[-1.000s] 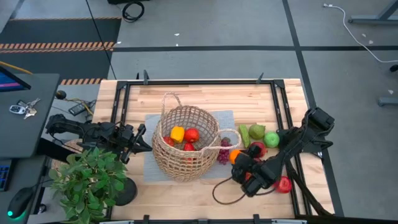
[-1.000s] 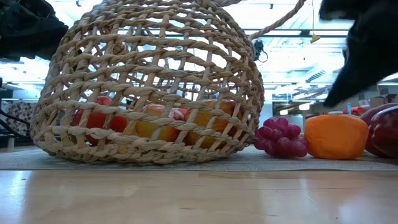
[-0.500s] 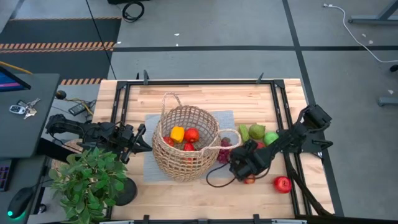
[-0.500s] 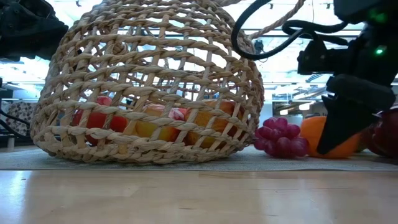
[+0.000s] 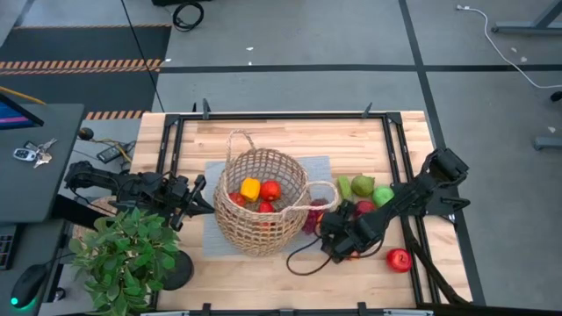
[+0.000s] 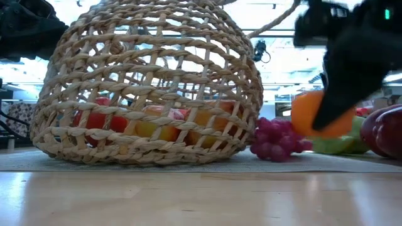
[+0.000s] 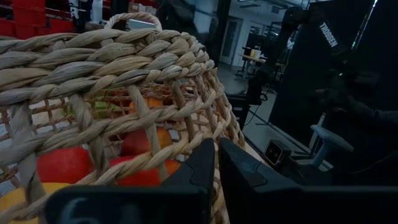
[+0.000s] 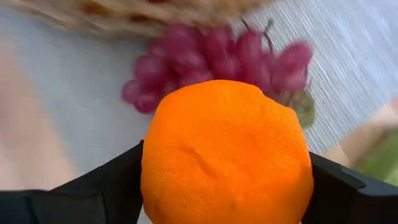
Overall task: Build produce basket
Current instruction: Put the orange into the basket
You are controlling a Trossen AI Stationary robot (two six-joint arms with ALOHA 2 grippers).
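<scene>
The tan wicker basket stands on a grey mat and holds a yellow bell pepper and red apples. My left gripper is shut at the basket's left rim. My right gripper is just right of the basket, shut on the orange. In the low view the orange hangs above the purple grapes. From above, the gripper hides it. Green pears and a red apple lie on the table to the right. My left gripper pinches the basket's woven wall just under the rim between its two fingers, coming level from the table's left. The basket's bottom rests on the mat. My right gripper pinches the orange's two opposite sides between its fingers, slanting down from the table's right. The orange is lifted clear of the mat.
A leafy potted plant stands at the near left corner. A red apple lies right of the orange. The basket's thin loop handle sticks out toward the fruit. A loose black cable lies below the right gripper.
My right gripper has moved toward the basket and tipped further down. It has taken hold of the orange and lifted it off the mat. The orange now hangs higher and nearer the basket, above the grapes.
</scene>
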